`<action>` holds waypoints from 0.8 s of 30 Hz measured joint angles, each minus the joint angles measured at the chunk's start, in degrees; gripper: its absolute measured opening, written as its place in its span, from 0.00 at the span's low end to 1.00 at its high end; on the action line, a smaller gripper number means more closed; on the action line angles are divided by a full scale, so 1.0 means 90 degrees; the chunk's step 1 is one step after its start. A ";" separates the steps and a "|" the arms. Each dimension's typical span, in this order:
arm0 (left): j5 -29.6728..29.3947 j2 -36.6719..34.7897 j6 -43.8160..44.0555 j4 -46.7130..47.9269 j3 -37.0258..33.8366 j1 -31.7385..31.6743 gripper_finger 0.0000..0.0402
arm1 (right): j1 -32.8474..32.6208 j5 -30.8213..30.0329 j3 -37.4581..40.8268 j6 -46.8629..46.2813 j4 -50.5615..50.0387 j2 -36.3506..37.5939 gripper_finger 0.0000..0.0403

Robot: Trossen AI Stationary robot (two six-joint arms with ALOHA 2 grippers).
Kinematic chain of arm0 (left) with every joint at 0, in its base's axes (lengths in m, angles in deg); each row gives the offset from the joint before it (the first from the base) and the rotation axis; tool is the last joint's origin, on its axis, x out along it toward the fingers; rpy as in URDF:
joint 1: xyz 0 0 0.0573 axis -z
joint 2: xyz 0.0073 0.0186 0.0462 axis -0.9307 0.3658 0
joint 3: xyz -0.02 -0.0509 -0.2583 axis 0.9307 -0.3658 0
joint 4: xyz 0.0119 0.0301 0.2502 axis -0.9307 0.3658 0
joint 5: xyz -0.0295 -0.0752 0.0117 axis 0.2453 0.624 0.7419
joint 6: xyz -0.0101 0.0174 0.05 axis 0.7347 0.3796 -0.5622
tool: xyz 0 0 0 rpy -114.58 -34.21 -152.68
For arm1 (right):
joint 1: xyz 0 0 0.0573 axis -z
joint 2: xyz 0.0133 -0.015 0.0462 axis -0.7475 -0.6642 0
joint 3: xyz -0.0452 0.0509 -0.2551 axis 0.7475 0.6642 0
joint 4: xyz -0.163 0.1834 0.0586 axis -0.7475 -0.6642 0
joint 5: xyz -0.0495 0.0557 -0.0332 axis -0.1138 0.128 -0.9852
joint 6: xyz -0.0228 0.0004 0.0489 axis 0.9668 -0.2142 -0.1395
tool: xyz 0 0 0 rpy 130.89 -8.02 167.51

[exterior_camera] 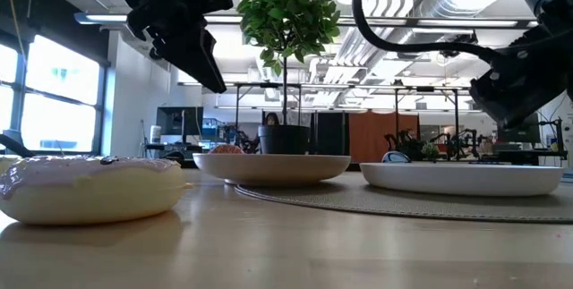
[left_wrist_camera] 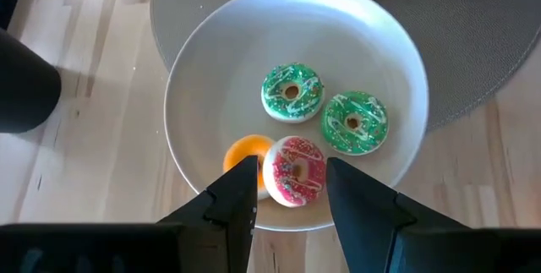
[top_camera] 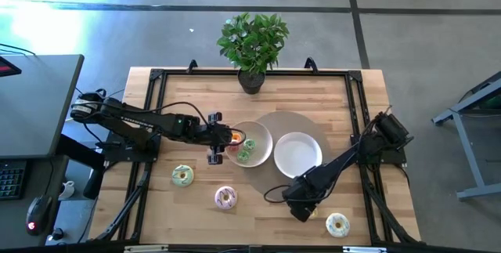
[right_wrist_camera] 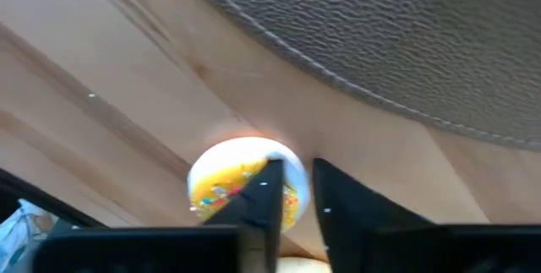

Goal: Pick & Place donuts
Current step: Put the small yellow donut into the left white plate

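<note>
— Left gripper (left_wrist_camera: 292, 190) hangs over the round white bowl (left_wrist_camera: 203, 62), fingers spread around a pink-iced ring donut (left_wrist_camera: 294, 170) beside two green ones.

— Handling?

— Probably light, stiff and slick; pinch across the ring's outer sides.

— Right gripper (right_wrist_camera: 292, 190)?

— Nearly closed above a yellow-iced donut (right_wrist_camera: 220, 180) on the table, holding nothing.

We see the orange donut (left_wrist_camera: 243, 153) half hidden behind the pink donut (left_wrist_camera: 295, 170); the yellow donut (right_wrist_camera: 241, 190) sits partly behind the right pincer (right_wrist_camera: 293, 190).
</note>
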 joint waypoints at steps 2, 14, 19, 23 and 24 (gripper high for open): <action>0.0000 0.0000 0.0003 0.0002 0.0000 0.0000 0.34 | 0.0002 -0.0019 0.0000 0.0014 0.0016 0.0000 0.04; -0.0043 0.0000 0.0002 0.0000 0.0000 0.0000 0.34 | 0.0184 -0.0593 -0.0252 0.0118 -0.0119 0.0354 0.01; -0.0061 0.0000 0.0019 0.0006 0.0000 0.0000 0.34 | 0.0165 -0.1213 -0.0267 0.0450 -0.0208 0.0772 0.01; -0.0063 0.0000 0.0019 0.0006 0.0000 0.0000 0.34 | 0.0186 -0.1555 -0.0267 0.0538 -0.0239 0.0850 0.00; -0.0063 0.0000 0.0019 0.0005 0.0000 0.0000 0.34 | 0.0193 -0.1587 -0.0267 0.0605 -0.0240 0.0850 0.00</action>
